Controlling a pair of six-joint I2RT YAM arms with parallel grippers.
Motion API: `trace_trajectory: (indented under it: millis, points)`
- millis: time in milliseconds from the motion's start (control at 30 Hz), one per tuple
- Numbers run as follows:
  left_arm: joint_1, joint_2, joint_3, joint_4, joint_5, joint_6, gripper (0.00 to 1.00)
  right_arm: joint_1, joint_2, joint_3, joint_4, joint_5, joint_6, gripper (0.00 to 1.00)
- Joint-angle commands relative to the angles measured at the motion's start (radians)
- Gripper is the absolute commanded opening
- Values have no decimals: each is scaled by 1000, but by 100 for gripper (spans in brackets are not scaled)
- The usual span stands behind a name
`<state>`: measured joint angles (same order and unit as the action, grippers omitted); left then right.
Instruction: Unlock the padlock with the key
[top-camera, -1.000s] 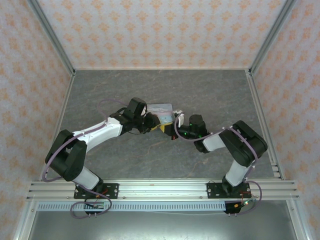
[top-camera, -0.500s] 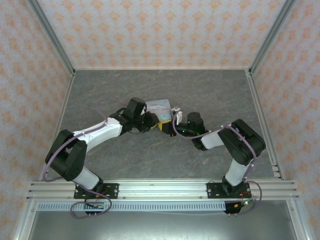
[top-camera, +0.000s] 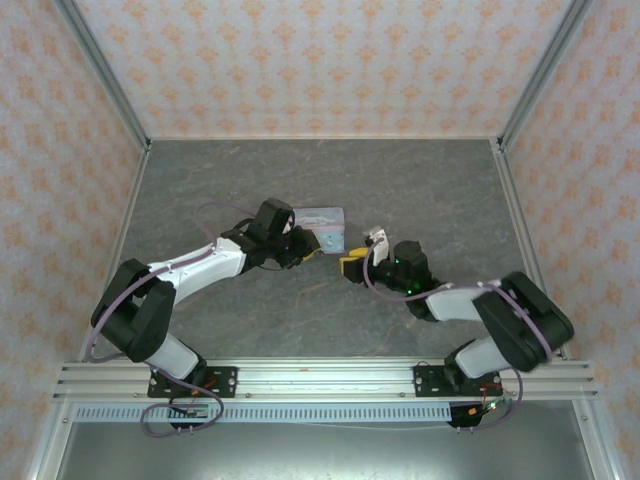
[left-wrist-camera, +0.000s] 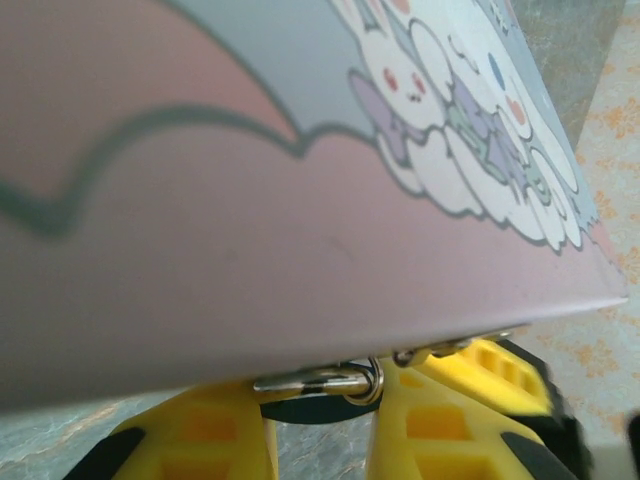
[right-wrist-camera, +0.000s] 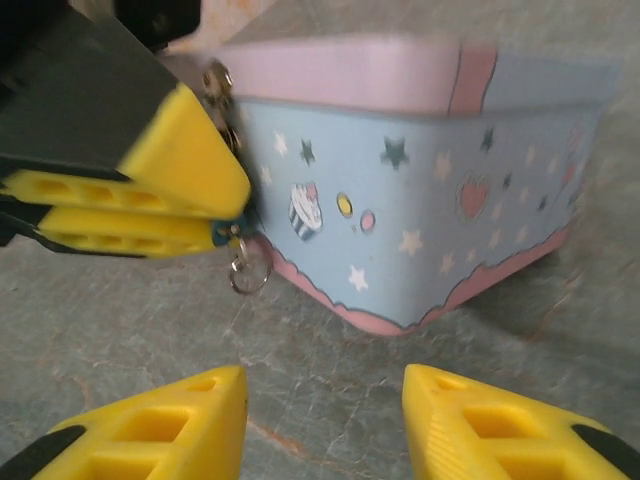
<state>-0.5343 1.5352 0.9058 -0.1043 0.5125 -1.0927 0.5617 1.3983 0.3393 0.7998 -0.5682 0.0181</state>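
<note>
With the left fingers (right-wrist-camera: 150, 170) clamping the padlock (right-wrist-camera: 222, 232) beside the tin (right-wrist-camera: 420, 200), the open, empty right fingers (right-wrist-camera: 165, 420) would best have approached its dangling ring (right-wrist-camera: 246, 277) slowly and squarely.

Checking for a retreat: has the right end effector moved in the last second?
Yes. The right end effector has backed off right, toward the near rail, leaving a gap to the tin.

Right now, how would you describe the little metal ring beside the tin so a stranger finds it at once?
Start from the pale blue tin in the middle of the grey table. At its corner the left tool is shut on a dark teal sliver, seemingly the padlock. The ring hangs just below those yellow tips: thin bare silver wire, unlike everything nearby.
</note>
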Motion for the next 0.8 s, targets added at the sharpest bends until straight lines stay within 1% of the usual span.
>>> trace_trajectory:
  millis: [0,67,133,233,300,367,467,533,767]
  points:
    - [7,0,-2,45,19,-28,0,52,-135,21,-194,148,-211,45]
    - [8,-1,-2,38,17,-34,0,92,-195,44,-295,224,-300,46]
    - [11,-3,-15,68,27,-60,0,127,-246,51,-350,294,-372,46]
    - [14,2,-13,76,45,-73,0,161,-286,40,-377,378,-449,47]
    - [14,2,-5,52,44,-59,0,177,-297,24,-369,397,-498,47]
    - [14,-1,-3,44,40,-49,0,178,-295,16,-358,367,-509,47]
    - [14,-5,-7,51,39,-47,0,178,-271,15,-321,311,-458,47]
    - [14,-10,-11,59,38,-47,0,178,-241,8,-263,277,-417,47]
    - [13,-27,-24,70,47,-38,0,178,-138,36,-166,238,-384,48]
